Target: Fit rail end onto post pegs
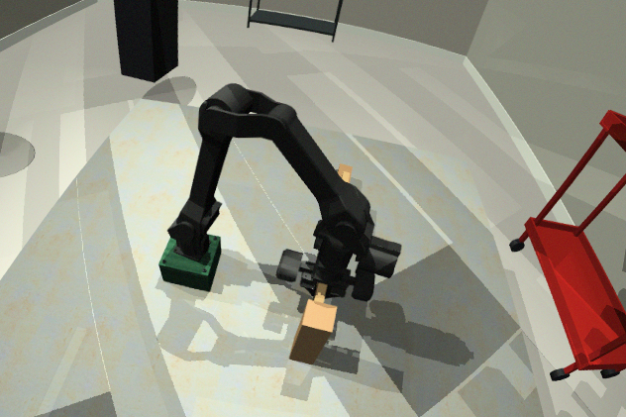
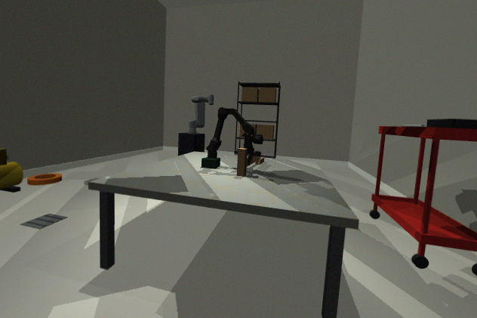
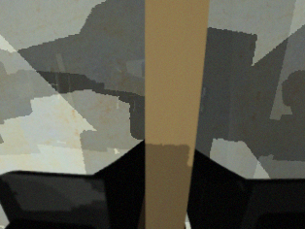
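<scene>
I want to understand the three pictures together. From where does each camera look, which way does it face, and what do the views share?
Top: high above the table, looking down at the arm, its green base, the gripper and the post.
Exterior: low and far off in the room, facing the table's front edge; the whole arm shows small, beside the post.
Wrist: on the gripper, looking along the rail; only the dark fingers show.
Shared: top and wrist both show the gripper shut on the rail; top and exterior share the red cart.
</scene>
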`<action>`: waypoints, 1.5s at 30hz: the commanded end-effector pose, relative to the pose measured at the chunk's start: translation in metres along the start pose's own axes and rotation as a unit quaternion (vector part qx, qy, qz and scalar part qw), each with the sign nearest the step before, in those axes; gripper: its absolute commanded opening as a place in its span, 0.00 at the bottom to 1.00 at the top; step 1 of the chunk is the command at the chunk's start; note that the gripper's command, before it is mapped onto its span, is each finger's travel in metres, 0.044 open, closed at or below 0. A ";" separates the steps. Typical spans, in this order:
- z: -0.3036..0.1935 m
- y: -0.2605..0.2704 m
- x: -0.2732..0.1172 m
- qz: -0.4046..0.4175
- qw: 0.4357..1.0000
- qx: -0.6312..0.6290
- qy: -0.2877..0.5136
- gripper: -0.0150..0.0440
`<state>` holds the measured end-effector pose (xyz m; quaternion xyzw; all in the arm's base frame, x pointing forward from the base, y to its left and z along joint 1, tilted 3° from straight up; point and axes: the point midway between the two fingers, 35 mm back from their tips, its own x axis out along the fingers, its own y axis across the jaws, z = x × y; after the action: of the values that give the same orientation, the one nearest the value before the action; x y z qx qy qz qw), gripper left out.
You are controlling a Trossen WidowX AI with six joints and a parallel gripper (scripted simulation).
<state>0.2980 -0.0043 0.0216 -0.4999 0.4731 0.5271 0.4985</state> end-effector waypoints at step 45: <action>0.000 -0.001 -0.002 -0.002 1.000 -0.001 0.001 0.25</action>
<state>0.2986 -0.0056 0.0230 -0.5014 0.4730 0.5269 0.4973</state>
